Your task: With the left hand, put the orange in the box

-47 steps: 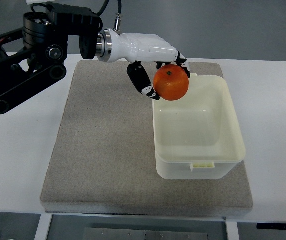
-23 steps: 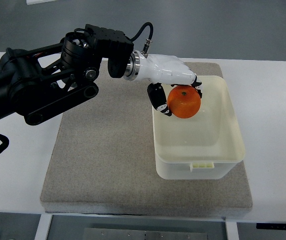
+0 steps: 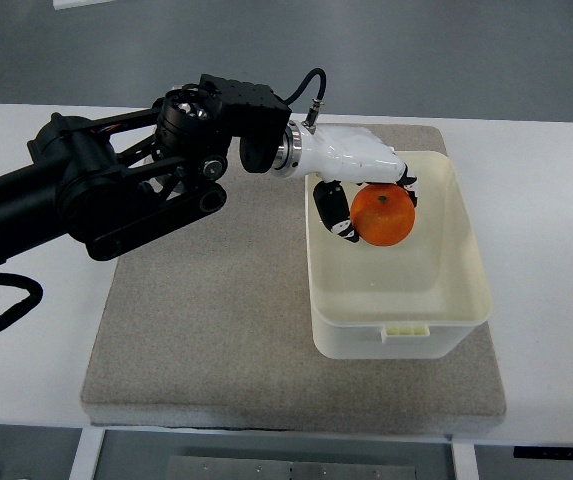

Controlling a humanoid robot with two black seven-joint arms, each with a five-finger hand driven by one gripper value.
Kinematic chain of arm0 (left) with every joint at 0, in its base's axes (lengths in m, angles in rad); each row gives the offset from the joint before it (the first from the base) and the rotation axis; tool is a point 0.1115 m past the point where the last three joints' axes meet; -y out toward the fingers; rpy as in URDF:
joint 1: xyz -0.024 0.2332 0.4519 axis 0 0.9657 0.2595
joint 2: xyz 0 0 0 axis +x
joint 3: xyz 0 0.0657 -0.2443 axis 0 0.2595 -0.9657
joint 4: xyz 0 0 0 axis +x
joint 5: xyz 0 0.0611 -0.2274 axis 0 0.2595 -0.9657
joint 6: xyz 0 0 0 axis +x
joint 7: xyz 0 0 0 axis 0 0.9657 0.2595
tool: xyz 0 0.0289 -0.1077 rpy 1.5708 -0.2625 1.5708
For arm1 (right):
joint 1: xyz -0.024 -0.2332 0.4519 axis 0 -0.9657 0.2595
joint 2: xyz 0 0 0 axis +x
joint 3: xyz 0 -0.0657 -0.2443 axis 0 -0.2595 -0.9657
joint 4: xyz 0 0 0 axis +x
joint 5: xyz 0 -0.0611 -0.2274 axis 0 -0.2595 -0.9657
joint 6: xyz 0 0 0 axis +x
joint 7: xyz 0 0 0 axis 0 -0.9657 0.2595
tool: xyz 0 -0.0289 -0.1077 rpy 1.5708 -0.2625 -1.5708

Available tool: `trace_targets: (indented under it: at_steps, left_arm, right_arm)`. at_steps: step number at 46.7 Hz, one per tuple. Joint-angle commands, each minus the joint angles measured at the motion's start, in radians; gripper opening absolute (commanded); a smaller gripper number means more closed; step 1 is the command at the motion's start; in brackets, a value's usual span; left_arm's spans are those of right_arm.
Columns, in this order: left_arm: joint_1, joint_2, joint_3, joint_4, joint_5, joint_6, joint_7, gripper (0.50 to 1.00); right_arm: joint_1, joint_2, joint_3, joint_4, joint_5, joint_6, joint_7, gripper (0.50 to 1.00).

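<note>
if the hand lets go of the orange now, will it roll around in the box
Probably a little: the orange is round and the box looks smooth inside. The walls should keep it in. The left hand holds it over the box's far end, so it likely settles there.

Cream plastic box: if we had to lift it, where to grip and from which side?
Grip the cream plastic box on its right long wall, coming in from the right. That rim is bare and straight; the left hand holds the round orange over the far-left part.
</note>
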Motion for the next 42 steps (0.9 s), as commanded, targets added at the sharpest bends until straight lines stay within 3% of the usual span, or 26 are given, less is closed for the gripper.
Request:
trace_targets:
  at_steps: [1, 8, 11, 15, 27, 42]
  left_arm:
    - [0.017, -0.014, 0.008, 0.014, 0.0, 0.008, 0.0, 0.728]
    - [0.033, -0.029, 0.011, 0.017, 0.0, 0.007, 0.0, 0.776]
    - [0.033, -0.031, 0.011, 0.017, 0.0, 0.008, 0.002, 0.848]
    - [0.033, -0.037, 0.011, 0.017, 0.0, 0.008, 0.002, 0.863]
    - [0.033, -0.031, 0.007, 0.016, -0.012, 0.007, 0.002, 0.992]
    - [0.033, 0.026, -0.085, 0.002, -0.1, -0.002, 0.002, 0.999]
  right_arm:
    - [0.0, 0.0, 0.0, 0.0, 0.0, 0.0, 0.0, 0.932]
    - [0.0, 0.0, 0.0, 0.0, 0.0, 0.0, 0.0, 0.932]
    - [0.0, 0.0, 0.0, 0.0, 0.0, 0.0, 0.0, 0.932]
    - [0.0, 0.0, 0.0, 0.0, 0.0, 0.0, 0.0, 0.932]
    - [0.0, 0.0, 0.0, 0.0, 0.0, 0.0, 0.0, 0.932]
    - [0.0, 0.0, 0.0, 0.0, 0.0, 0.0, 0.0, 0.932]
